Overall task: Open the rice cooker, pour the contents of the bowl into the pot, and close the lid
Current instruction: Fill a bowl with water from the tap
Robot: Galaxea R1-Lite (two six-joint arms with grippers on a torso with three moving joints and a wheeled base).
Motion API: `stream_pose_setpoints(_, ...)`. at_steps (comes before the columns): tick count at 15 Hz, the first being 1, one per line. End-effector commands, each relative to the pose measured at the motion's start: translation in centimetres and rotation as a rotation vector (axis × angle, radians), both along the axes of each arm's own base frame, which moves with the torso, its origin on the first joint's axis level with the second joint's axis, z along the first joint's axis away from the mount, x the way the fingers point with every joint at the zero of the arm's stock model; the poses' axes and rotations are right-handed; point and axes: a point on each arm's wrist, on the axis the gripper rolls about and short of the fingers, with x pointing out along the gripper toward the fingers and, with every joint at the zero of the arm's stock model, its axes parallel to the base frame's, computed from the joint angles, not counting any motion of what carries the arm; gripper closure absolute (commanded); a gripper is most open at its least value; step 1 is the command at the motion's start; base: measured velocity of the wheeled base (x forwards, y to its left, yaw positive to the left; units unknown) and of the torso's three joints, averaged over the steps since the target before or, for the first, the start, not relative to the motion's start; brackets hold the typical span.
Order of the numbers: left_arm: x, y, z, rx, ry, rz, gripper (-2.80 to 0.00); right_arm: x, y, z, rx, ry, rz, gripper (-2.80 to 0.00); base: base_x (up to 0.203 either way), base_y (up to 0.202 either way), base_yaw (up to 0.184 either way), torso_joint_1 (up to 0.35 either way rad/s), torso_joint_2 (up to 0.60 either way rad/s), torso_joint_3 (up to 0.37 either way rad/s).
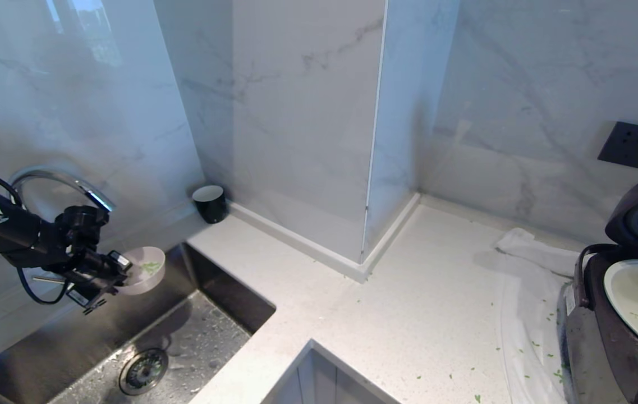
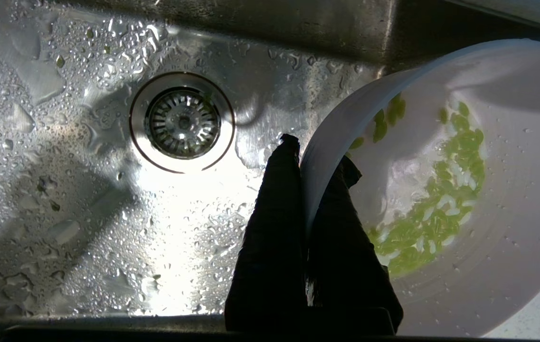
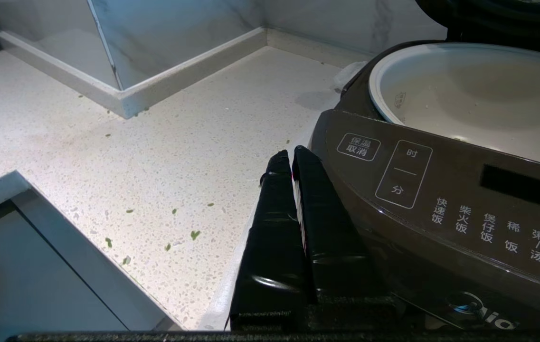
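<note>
The left gripper (image 2: 310,159) fingers pinch the bowl (image 2: 464,190) rim over the sink (image 2: 61,190) — green contents (image 2: 431,223) just beyond them; right gripper (image 3: 291,159) fingers clenched empty beside the rice cooker (image 3: 440,213).

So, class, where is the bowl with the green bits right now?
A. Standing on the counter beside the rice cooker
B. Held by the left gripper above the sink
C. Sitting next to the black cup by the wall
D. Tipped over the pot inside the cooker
B: the left gripper is shut on the rim of the bowl, with the wet sink and its drain below it, far from the rice cooker.
</note>
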Motion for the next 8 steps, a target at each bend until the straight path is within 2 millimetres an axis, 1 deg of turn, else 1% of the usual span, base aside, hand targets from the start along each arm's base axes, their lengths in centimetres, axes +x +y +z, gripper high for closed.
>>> stream_pose_setpoints(1, 0.05, -0.04, -0.03, -0.002, -0.001, 0.003, 0.00, 0.00, 0.00, 0.00, -0.001, 0.000, 0.002, 0.00, 0.000, 0.000, 0.000, 0.000, 0.00, 0.000)
stream_pose_setpoints(3, 0.14, -0.08, -0.45, -0.004, 0.008, 0.001, 0.00, 0.00, 0.00, 0.00, -0.001, 0.000, 0.001, 0.00, 0.000, 0.000, 0.000, 0.000, 0.00, 0.000)
stream_pose_setpoints(8, 0.34, 0.11, -0.31, -0.001, -0.002, 0.004, 0.00, 0.00, 0.00, 0.00, -0.001, 0.000, 0.000, 0.00, 0.000, 0.000, 0.000, 0.000, 0.00, 0.000)
